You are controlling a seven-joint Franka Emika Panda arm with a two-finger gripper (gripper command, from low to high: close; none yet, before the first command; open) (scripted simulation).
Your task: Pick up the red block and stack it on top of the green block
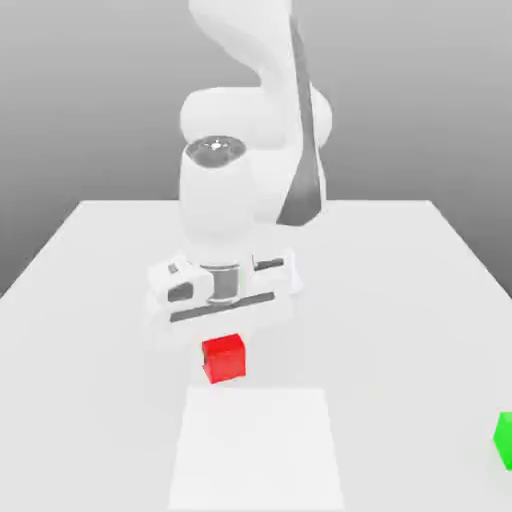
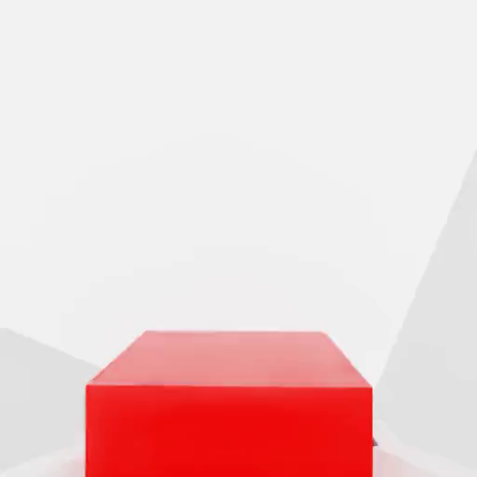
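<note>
So the gripper looks clamped on the red block just above the table, I'd lift it straight, then carry it toward the green block at the exterior view's right edge

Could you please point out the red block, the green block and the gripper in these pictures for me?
red block (image 1: pixel 224 358), exterior view, front face.
green block (image 1: pixel 504 440), exterior view's right edge, visible face.
gripper (image 1: pixel 224 336), exterior view, just above the red block, beneath the white hand.
</note>
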